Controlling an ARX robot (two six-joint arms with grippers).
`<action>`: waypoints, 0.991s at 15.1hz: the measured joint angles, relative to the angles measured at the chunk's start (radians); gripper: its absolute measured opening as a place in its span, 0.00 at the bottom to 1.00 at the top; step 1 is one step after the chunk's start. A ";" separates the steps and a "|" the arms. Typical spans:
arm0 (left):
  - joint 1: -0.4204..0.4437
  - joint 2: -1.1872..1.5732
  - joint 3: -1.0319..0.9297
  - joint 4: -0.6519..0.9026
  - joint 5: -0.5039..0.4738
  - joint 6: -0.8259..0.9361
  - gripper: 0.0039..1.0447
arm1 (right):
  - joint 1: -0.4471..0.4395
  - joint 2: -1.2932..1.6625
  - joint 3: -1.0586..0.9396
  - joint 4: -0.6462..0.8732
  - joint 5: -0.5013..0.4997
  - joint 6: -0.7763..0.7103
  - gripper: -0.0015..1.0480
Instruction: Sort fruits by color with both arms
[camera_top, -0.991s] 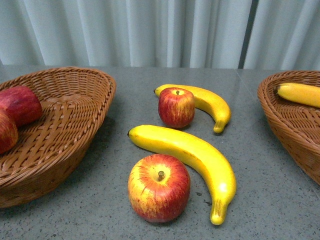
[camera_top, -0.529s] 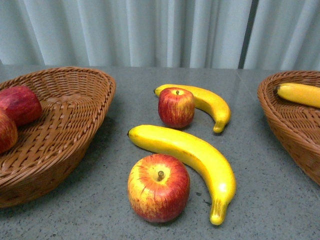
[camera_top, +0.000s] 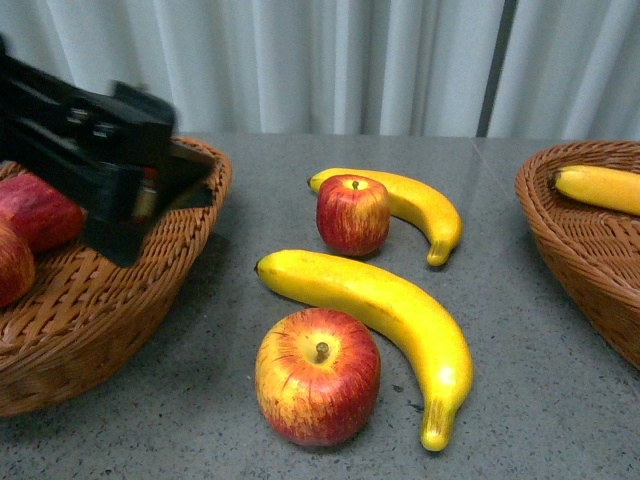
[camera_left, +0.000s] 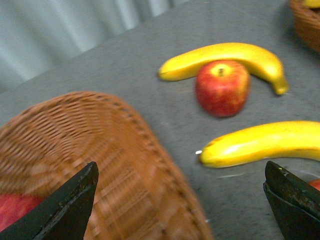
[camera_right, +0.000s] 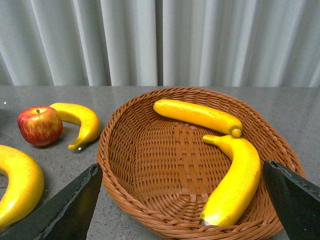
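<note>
Black left gripper hangs over the left basket beside two apples, jaws wide, empty; right gripper, also wide, faces the right basket holding two bananas; a loose apple lies well apart from both.

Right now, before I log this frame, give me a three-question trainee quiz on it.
1. True or false: the right basket holds two bananas.
2. How many apples lie on the table, outside any basket?
3. The left gripper is: A) shut on an apple, B) open and empty, C) shut on a banana.
Key: 1 true; 2 two; 3 B.
</note>
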 joint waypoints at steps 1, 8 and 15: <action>-0.070 0.059 0.036 -0.026 0.055 0.005 0.94 | 0.000 0.000 0.000 0.000 0.000 0.000 0.94; -0.230 0.210 0.029 -0.024 0.046 0.071 0.94 | 0.000 0.000 0.000 0.000 0.000 0.000 0.94; -0.231 0.281 -0.010 0.017 0.066 0.056 0.94 | 0.000 0.000 0.000 0.000 0.000 0.000 0.94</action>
